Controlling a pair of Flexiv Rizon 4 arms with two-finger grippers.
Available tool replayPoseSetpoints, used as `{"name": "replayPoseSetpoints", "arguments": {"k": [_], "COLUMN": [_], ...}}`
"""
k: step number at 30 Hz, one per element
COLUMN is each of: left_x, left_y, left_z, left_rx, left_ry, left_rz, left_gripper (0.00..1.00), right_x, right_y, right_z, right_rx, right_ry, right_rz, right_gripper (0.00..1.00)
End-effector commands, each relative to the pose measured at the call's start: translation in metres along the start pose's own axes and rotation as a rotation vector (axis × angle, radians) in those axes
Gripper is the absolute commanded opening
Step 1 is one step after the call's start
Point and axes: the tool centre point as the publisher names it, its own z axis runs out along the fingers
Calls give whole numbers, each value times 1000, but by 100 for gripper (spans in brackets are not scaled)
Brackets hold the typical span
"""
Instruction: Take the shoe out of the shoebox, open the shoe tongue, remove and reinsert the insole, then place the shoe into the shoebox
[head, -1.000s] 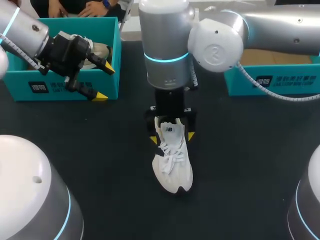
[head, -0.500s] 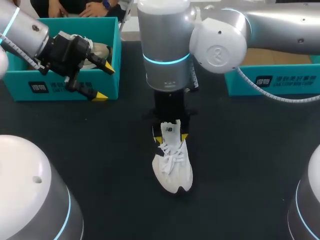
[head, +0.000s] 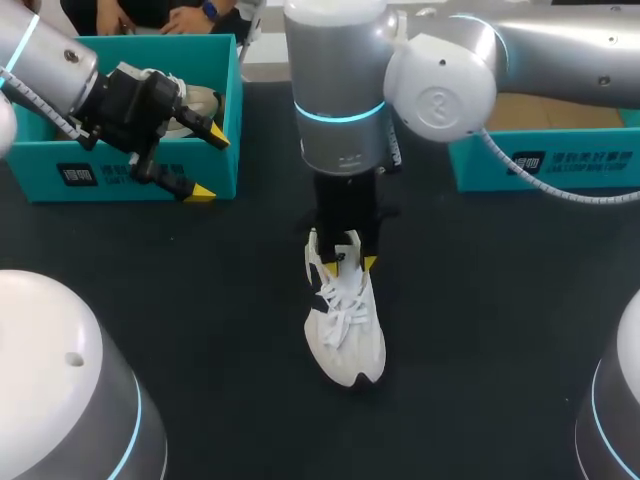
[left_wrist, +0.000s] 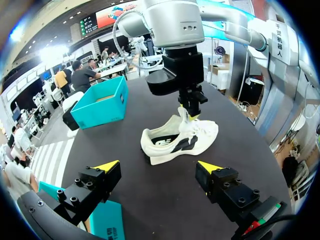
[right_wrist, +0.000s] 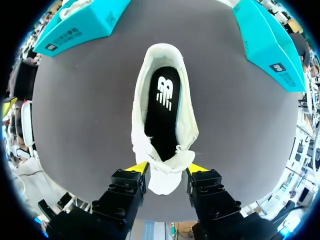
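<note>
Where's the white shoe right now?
In the head view the white shoe stands in the middle of the black table, its tongue pinched by the right gripper directly above it.

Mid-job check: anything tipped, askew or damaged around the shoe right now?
Nothing stands out. The shoe stands upright on its sole mid-table, the black insole lies seated inside, and the right gripper pinches the tongue from both sides. The left gripper hangs open over the front wall of the left shoebox.

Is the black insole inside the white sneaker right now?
Yes, the right wrist view shows the black insole lying flat inside the white sneaker's opening, ahead of the right hand.
</note>
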Motion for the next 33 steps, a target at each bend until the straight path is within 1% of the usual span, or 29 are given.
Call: {"name": "replayPoseSetpoints", "arguments": {"k": [1, 4, 5, 9, 10, 12, 14, 15, 16, 18, 21, 25, 30, 33], "left_x": [1, 1, 1, 1, 1, 1, 1, 1, 1, 1, 1, 1, 1, 1], "left_y": [0, 0, 0, 0, 0, 0, 0, 0, 0, 0, 0, 0, 0, 0], "left_z": [0, 0, 0, 0, 0, 0, 0, 0, 0, 0, 0, 0, 0, 0], "left_rx": [-3, -3, -3, -3, -3, -3, -3, -3, -3, -3, -3, -3, -3, -3], "left_ry": [0, 0, 0, 0, 0, 0, 0, 0, 0, 0, 0, 0, 0, 0], "left_rz": [0, 0, 0, 0, 0, 0, 0, 0, 0, 0, 0, 0, 0, 0], "left_gripper": [100, 100, 100, 100, 100, 100, 100, 100, 100, 100, 100, 100, 100, 100], "right_x": [-4, -3, -3, -1, -3, -8, -11, -12, -11, -9, -4, -3, -12, -13], "right_y": [16, 23, 25, 27, 25, 21, 19, 21, 24, 31, 41, 44, 37, 36], "right_z": [5, 6, 7, 9, 5, -4, -6, -6, -5, 1, 8, 15, -6, -12], "right_rx": [8, -2, -18, 0, 2, -21, -38, -65, -71, -57, -72, -67, -94, -121], "right_ry": [12, 21, 35, 33, 17, 7, 9, 25, 34, 31, 62, 76, 31, 37], "right_rz": [-36, -64, -69, -98, -97, -76, -71, -72, -81, -102, -128, -149, -143, -156], "right_gripper": [40, 39, 39, 39, 38, 38, 38, 37, 36, 34, 32, 29, 29, 31]}}
